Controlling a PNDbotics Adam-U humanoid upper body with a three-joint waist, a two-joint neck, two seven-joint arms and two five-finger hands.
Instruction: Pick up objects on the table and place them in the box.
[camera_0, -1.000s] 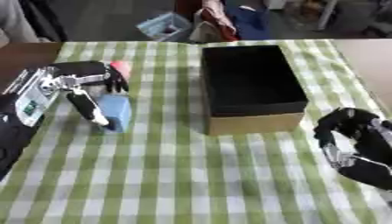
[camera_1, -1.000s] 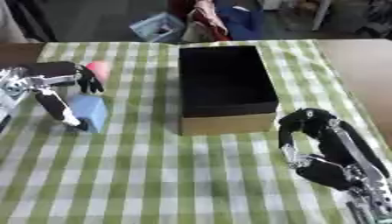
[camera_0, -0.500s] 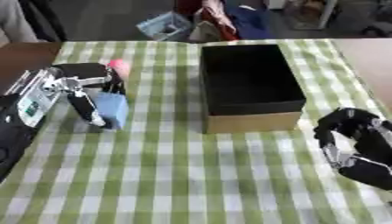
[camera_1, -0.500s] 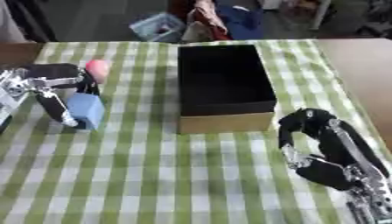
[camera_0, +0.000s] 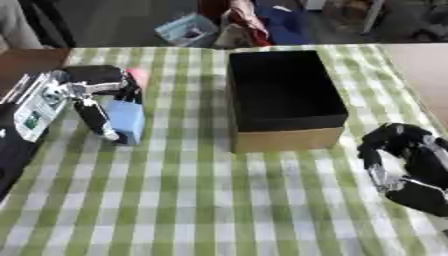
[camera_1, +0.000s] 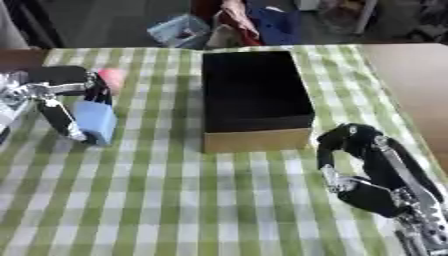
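- Green-and-white checked tablecloth (camera_0: 201, 200) over most of the table, flat enough, a little grip for anything sliding.
- Black box (camera_0: 282, 90) with a tan cardboard front, open top, at the back, a little right of centre; looks empty from up here, nothing in it yet.
- Left hand (camera_0: 87, 95) at the left side, fingers and thumb curled round a light blue block (camera_0: 128, 120). Thumb down the block's near-left face, fingers behind. Can't tell if the block's off the cloth or still sitting on it.
- Right hand (camera_1: 367, 165) parked low right, fingers curled in, holding nothing, well apart from the box.
- Blue block: probably light and stiff, smooth sides, so maybe a bit slippery. Best pinched across the two broad faces, about mid-height, pretty much as gripped now.
- Small pink thing (camera_0: 137, 76) just behind the left hand, rounded, can't really make out more. Guessing soft-ish and light; likely needs a grab from above around its middle once the block's in the box.
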